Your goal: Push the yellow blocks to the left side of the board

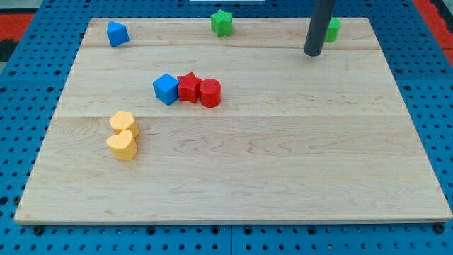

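Note:
Two yellow blocks sit touching at the view's left-centre: a yellow hexagon-like block (122,122) and, just below it, a yellow heart-shaped block (122,146). My tip (312,52) is far away at the view's top right, touching none of the blocks. A green block (332,30) stands right behind the rod, partly hidden by it. The rod runs up out of the view's top.
A blue cube (165,88), a red star (188,87) and a red cylinder (209,93) stand in a touching row near the middle. A blue block (117,33) is at top left, a green star (221,23) at top centre. The wooden board (283,177) lies on a blue pegboard.

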You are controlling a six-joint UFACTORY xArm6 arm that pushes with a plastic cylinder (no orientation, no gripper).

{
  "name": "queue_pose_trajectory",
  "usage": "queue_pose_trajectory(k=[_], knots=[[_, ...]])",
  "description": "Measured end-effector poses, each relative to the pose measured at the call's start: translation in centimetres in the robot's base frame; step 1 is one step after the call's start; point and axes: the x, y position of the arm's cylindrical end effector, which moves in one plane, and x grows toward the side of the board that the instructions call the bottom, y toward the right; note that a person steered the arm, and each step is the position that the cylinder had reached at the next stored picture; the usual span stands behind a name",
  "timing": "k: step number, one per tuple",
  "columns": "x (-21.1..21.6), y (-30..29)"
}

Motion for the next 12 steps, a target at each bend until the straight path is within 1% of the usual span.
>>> queue_pose_trajectory(k=[1,2,3,4,5,7,8,9,10,11,12], knots=[[0.0,0.0],[1.5,-2.5],[2.2,-12.6],[5.1,-25.0],[11.5,-27.8],[21.1,-25.4],[19.1,-33.5],[18.2,-37.2],[13.2,-38.1],[10.0,-35.9],[9.4,-32.8]])
